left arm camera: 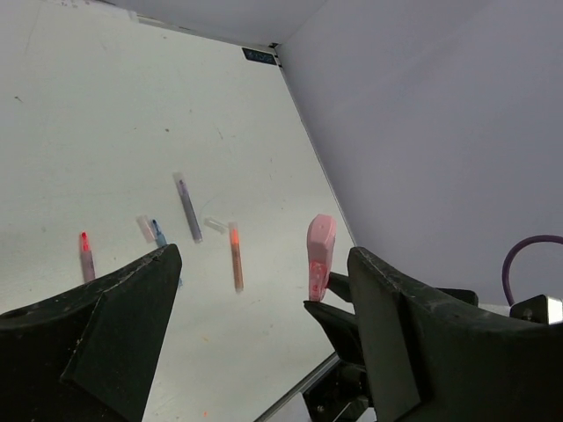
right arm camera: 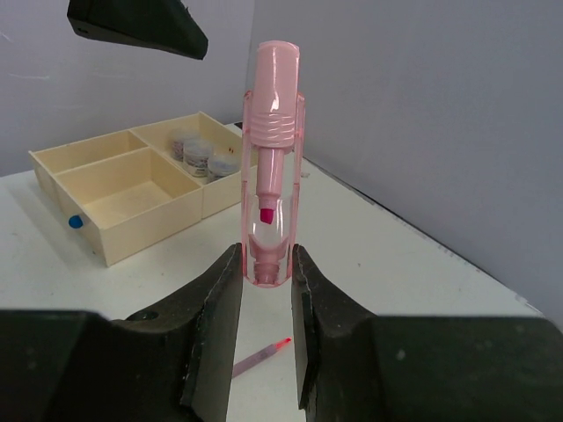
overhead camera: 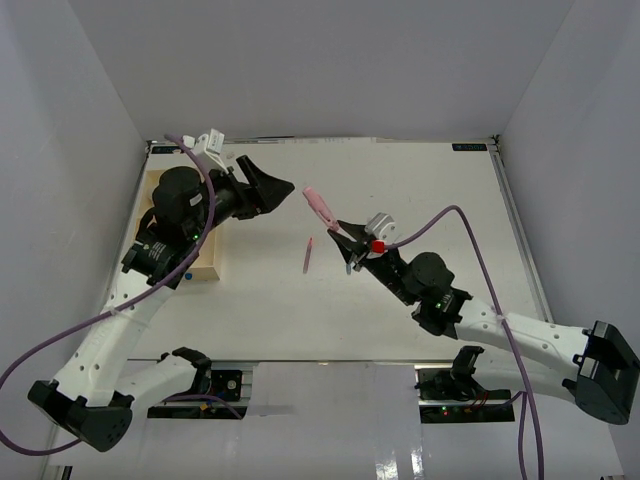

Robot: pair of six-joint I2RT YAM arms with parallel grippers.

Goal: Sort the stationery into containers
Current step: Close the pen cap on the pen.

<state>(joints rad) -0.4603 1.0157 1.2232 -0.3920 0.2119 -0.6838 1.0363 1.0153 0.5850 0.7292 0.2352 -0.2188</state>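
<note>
White table (overhead camera: 420, 190) carries everything. Along its left side sits the cream tray (right arm camera: 145, 242), low-walled and split into compartments; the two nearest the right wrist camera hold nothing.

Above the table near the tray, the left gripper (overhead camera: 283, 186) is lifted clear, its jaws spread wide with nothing between them, pointing toward the middle of the table. The right gripper (overhead camera: 338, 226) is raised over the middle of the table, closed on the pink highlighter (right arm camera: 273, 132). It pinches the clear cap end, so the highlighter sticks out past the fingertips, off the table, just beside the left gripper's tips.

Three grey-purple pots (right arm camera: 207, 151) sit together in the tray's far compartment. A small blue piece (right arm camera: 76, 221) rests against the tray's outer wall. A thin red-tipped pen (right arm camera: 262, 356) lies flat on the table below the right gripper. The left wrist view shows more on the table: a dark grey pen (left arm camera: 187, 207) and an orange pen (left arm camera: 236, 255).
</note>
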